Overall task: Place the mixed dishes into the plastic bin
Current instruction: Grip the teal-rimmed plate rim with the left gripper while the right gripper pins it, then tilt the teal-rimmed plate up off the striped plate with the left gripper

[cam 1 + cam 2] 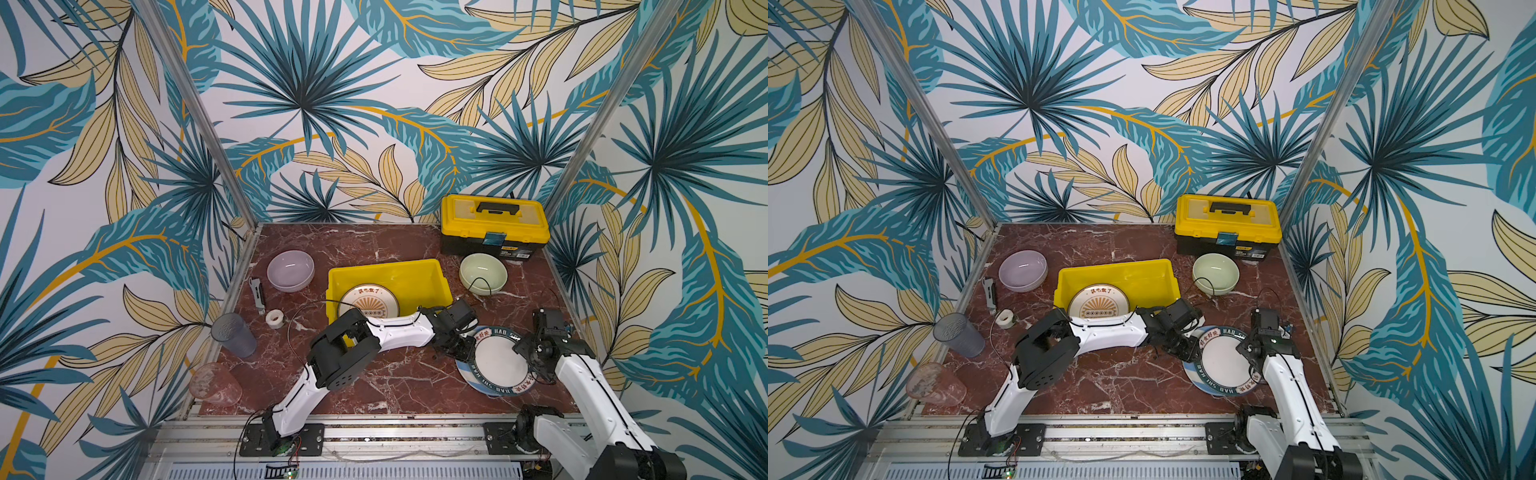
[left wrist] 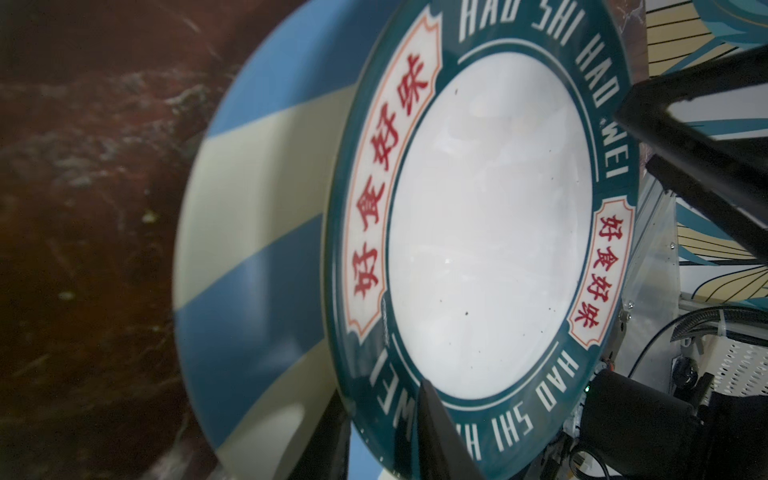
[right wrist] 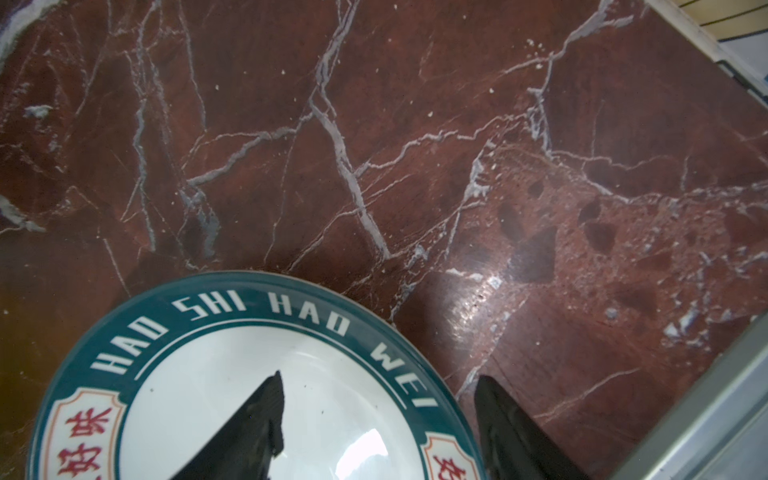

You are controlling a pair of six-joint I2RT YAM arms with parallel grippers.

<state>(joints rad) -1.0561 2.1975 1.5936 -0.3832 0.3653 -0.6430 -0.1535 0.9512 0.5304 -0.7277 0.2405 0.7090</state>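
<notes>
You had the sunburst plate (image 1: 369,306) inside the yellow bin (image 1: 415,276) mid-table. The lettered plate (image 1: 500,360) lay offset atop the striped plate (image 2: 249,270) toward the right. The lilac bowl (image 1: 290,270) and green bowl (image 1: 483,272) stood upright on either side of the bin. The grey tumbler (image 1: 232,334) and clear tumbler (image 1: 215,384) sat at the left edge.

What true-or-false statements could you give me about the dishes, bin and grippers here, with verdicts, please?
1. The sunburst plate lies in the bin. True.
2. The green bowl sits in the bin. False: it stands on the table, beside the bin.
3. The lettered plate overlies the striped plate. True.
4. The right gripper has shut jaws. False: they stand open, astride the lettered plate's rim.
5. The left gripper has part-open jaws around the lettered plate's rim. True.
</notes>
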